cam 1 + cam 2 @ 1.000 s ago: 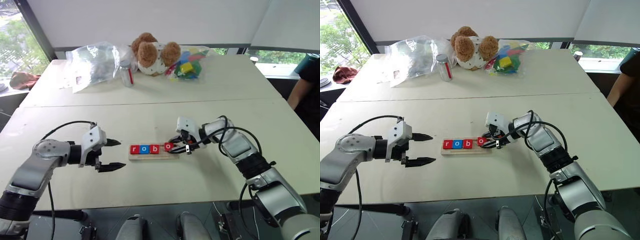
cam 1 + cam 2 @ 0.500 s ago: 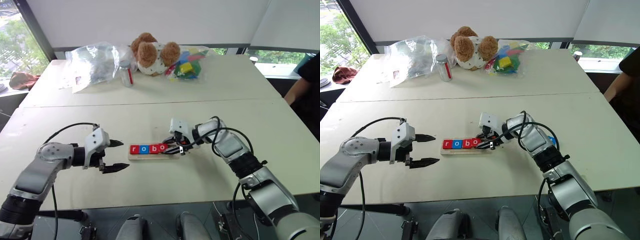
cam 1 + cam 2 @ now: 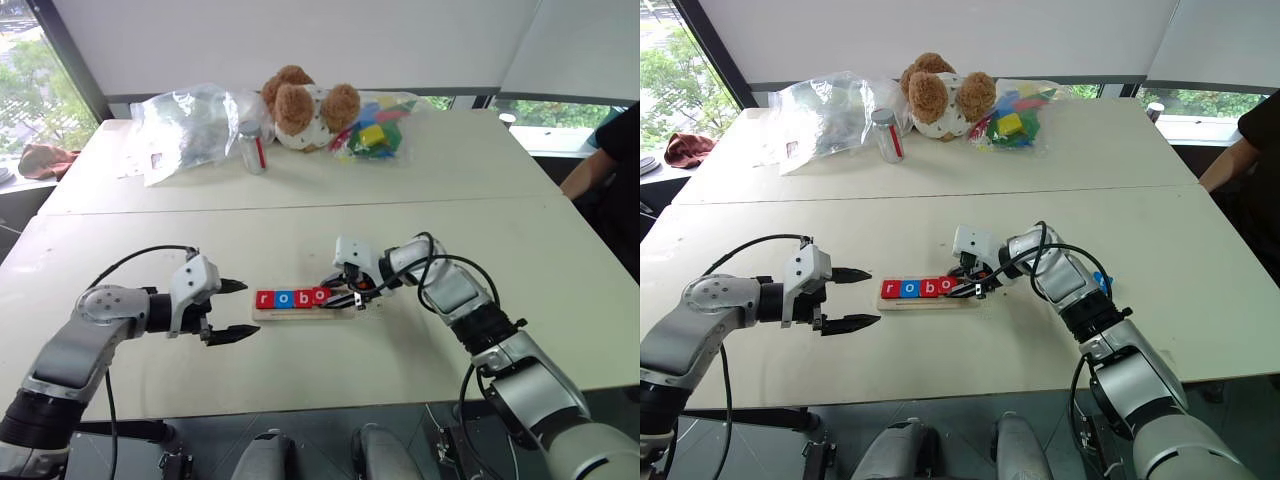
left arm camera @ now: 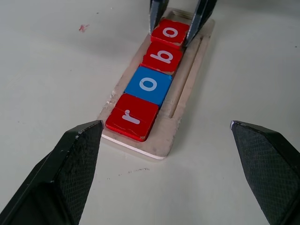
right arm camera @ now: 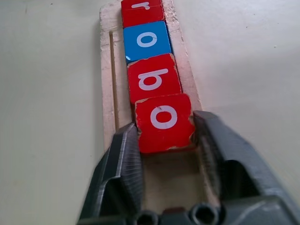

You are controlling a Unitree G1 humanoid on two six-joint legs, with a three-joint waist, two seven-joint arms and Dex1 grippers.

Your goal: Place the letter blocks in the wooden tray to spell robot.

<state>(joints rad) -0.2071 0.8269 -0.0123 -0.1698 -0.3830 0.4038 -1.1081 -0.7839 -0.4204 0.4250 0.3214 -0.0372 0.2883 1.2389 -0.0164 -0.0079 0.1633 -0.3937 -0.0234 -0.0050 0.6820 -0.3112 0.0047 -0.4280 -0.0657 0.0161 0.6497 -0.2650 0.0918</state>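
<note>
The wooden tray [image 4: 187, 96], a pale narrow strip with a thin lengthwise groove, lies on the white table [image 3: 300, 240] between the two grippers and carries four letter blocks [image 4: 151, 83] in a touching row: red "r", blue "o", red "b", red "o". The right gripper [image 5: 165, 140] straddles the last red "o" tile [image 5: 164, 122], one black finger at each side edge, though whether it grips the tile or merely brackets it cannot be told. The left gripper [image 3: 232, 310] hangs just beside the tray's "r" end with its fingers spread wide and nothing between them.
</note>
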